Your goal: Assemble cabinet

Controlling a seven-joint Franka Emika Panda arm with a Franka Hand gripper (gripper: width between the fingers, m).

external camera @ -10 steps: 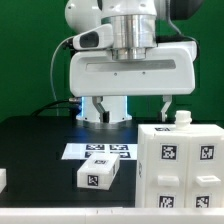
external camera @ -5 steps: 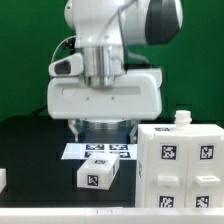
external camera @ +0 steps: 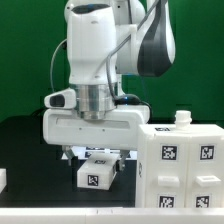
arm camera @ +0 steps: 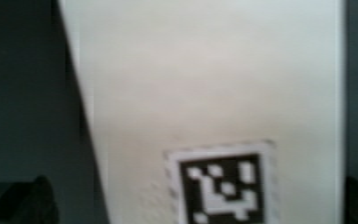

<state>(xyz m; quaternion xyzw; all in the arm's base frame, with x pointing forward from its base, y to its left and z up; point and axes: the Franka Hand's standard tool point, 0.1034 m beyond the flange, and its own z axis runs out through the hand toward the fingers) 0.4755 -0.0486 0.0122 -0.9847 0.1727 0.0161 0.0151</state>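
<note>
Exterior view: the white arm is seen in the centre of the frame, its wide white hand lowered over a small white tagged block [external camera: 97, 173] that lies on the black table [external camera: 30, 140] in the lower middle. The gripper [external camera: 93, 155] is positioned directly above that block, with one dark finger [external camera: 67, 156] visible at the block's left and the other at its right. The fingers are seen spread on either side of the block, with the jaws apart and nothing clasped between them; whether the pads touch the block's sides cannot be told.

The cabinet [external camera: 180, 165] is found at the lower right of the frame, standing on the table, with black-and-white square tags shown on its front panels and a small white knob at its top edge. It is placed just beside the block, to the block's right, and is not touched by the gripper. Another small white piece [external camera: 3, 179] is cut off by the left edge of the frame.

Wrist view: the picture is filled by the blurred white face of the block [arm camera: 194, 90], with one square tag [arm camera: 222, 185] seen in the lower part of the frame and dark table at both sides.
</note>
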